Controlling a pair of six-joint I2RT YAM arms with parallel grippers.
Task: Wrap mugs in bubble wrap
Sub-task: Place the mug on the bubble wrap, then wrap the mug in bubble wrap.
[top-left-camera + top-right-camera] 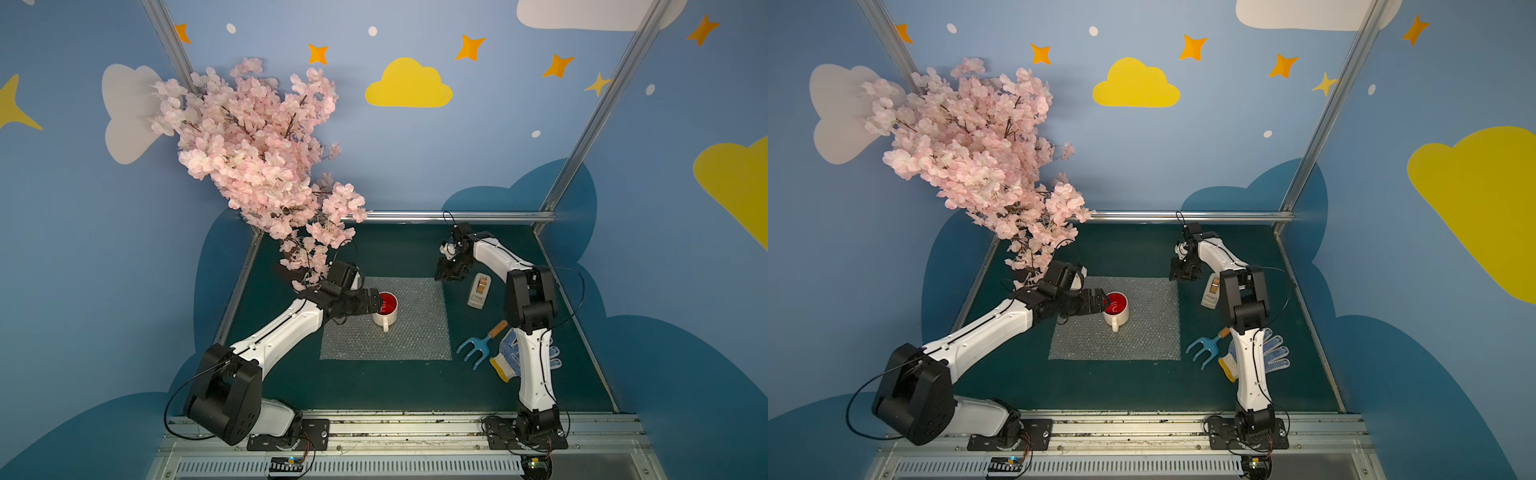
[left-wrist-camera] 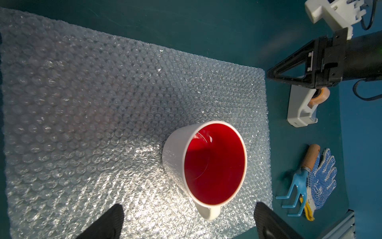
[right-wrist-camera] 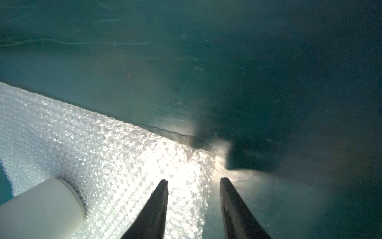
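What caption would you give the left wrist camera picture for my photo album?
Red-lined white mug standing on bubble wrap, just ahead of the open left tool.

White mug (image 1: pixel 385 312), red inside, perhaps lettered, upright on flat clear bubble wrap (image 1: pixel 415 328) sheet

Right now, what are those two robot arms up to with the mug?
They are setting up to wrap a white mug with a red inside, which stands upright on a flat sheet of bubble wrap. The left gripper hovers open right by the mug's rim, holding nothing. The right gripper is down at the sheet's far corner, fingers apart on either side of its edge, not yet clamped. The tape dispenser lies untouched beside the sheet.
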